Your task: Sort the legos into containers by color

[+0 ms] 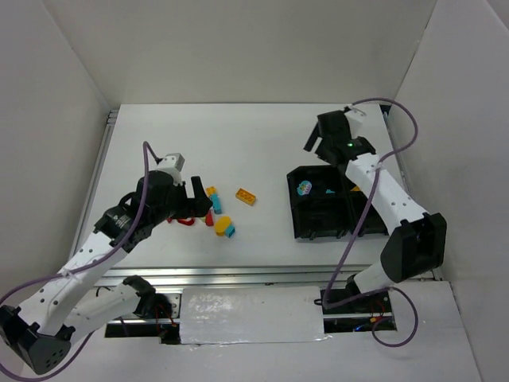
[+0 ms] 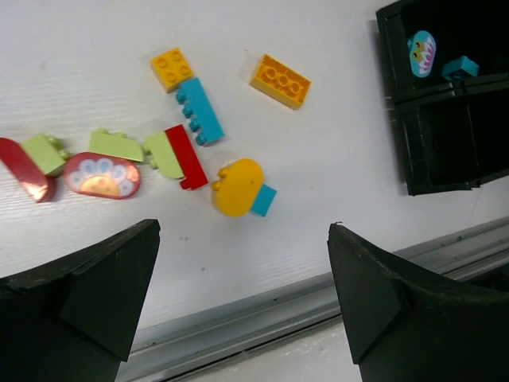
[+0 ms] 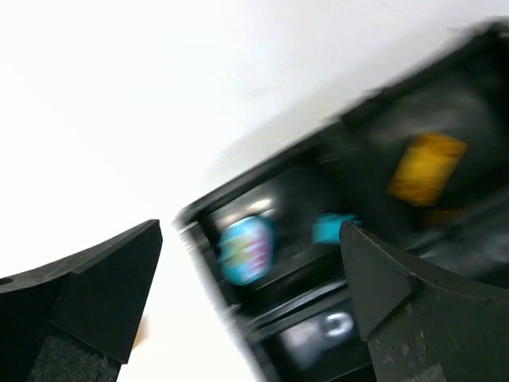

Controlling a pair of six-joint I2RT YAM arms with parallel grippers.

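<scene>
Left wrist view: lower the open, empty left tool (image 2: 244, 225) squarely over the rounded yellow brick (image 2: 237, 186) on the worktop (image 2: 95, 48), left of the tray (image 2: 387, 64), clear of the red brick (image 2: 184, 157), with the right tool (image 3: 249, 227) likewise open by its far edge.

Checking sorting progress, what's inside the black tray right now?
One compartment of the black tray holds a printed cyan brick and a small cyan brick; the next one holds a yellow-orange brick. The right arm covers part of the tray's right side, so more could lie there.
</scene>
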